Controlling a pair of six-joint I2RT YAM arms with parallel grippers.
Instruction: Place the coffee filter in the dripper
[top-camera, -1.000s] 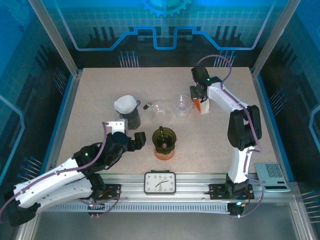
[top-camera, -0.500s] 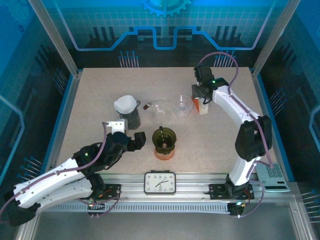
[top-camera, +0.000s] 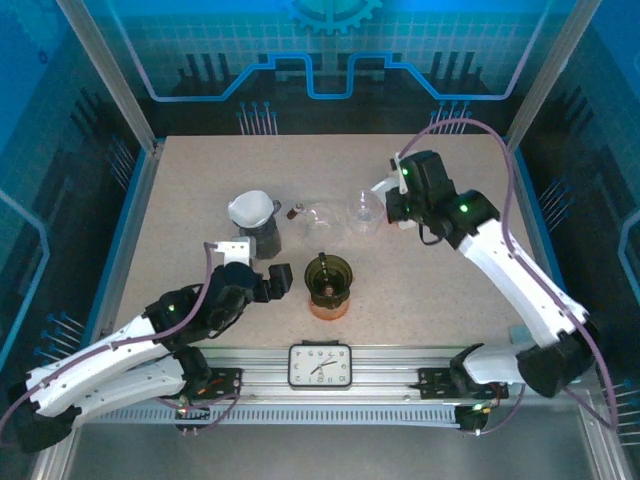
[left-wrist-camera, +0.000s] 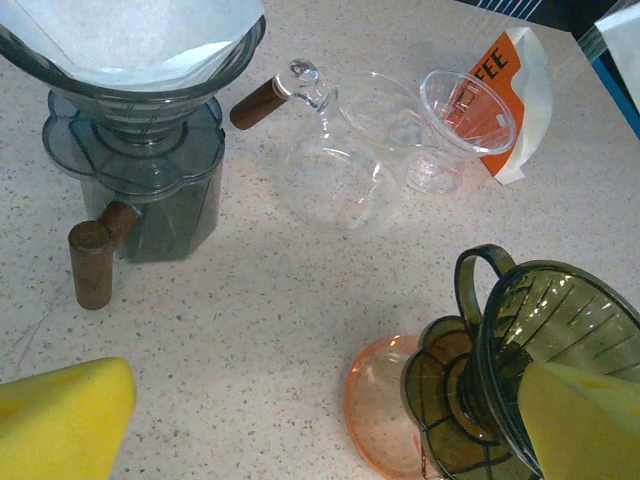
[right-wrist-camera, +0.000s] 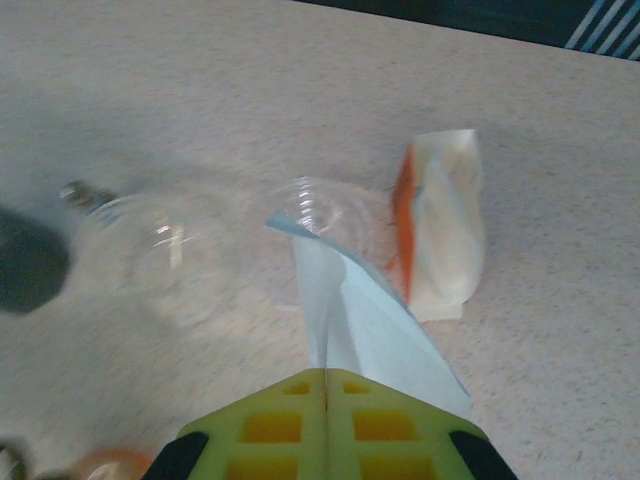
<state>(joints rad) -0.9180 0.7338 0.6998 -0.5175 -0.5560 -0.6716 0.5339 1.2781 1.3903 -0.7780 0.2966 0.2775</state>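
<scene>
Altogether three drippers (left-wrist-camera: 150, 92) (left-wrist-camera: 468, 108) (left-wrist-camera: 560, 320) and two filters (left-wrist-camera: 140, 30): right jaws clamp one filter (right-wrist-camera: 370, 320), left jaws stand apart.

I log the surface (top-camera: 200, 180) as beige with fine dark speckling. The coffee filter (right-wrist-camera: 372, 325) reads white with a pale blue cast. The right end effector (right-wrist-camera: 327, 395) shows yellow-green pads. The left end effector (top-camera: 272, 283) is black, with bright yellow pads (left-wrist-camera: 60, 415). The clear dripper (left-wrist-camera: 468, 105) is colourless. The filter packet (left-wrist-camera: 512, 95) is orange and white with dark lettering. The smoky dripper (left-wrist-camera: 545, 345) is dark olive-grey and ribbed, over a translucent orange saucer (left-wrist-camera: 372, 395). The grey brewer (left-wrist-camera: 135, 170) has a brown handle (left-wrist-camera: 93, 262) and white paper (left-wrist-camera: 130, 35). The clock (top-camera: 320, 365) has a white face in a black frame.
</scene>
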